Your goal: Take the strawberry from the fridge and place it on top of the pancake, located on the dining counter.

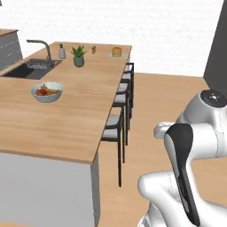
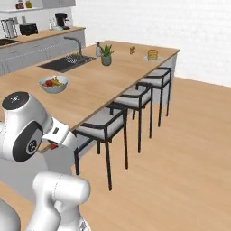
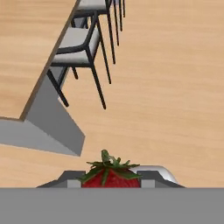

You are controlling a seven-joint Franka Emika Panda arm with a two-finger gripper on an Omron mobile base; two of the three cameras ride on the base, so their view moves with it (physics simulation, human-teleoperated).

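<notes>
The strawberry (image 3: 111,176), red with a green cap, sits between the fingertips of my gripper (image 3: 111,183), which is shut on it. In the right base view the gripper (image 2: 53,145) is tucked under the wrist beside the near edge of the dining counter (image 2: 94,90), with a bit of red showing. The hand hangs above the wood floor, just off the counter's corner (image 3: 26,65). The pancake (image 1: 116,52) (image 2: 152,54) is a small tan stack on a pale dish at the counter's far corner, well away from the gripper.
Dark-framed stools (image 1: 119,122) (image 2: 108,122) line the counter's open side. On the counter stand a fruit bowl (image 1: 46,92), a potted plant (image 1: 79,56), a sink (image 1: 31,69) with a tall tap, and small shakers (image 1: 93,49). Open wood floor (image 2: 189,149) lies to the right.
</notes>
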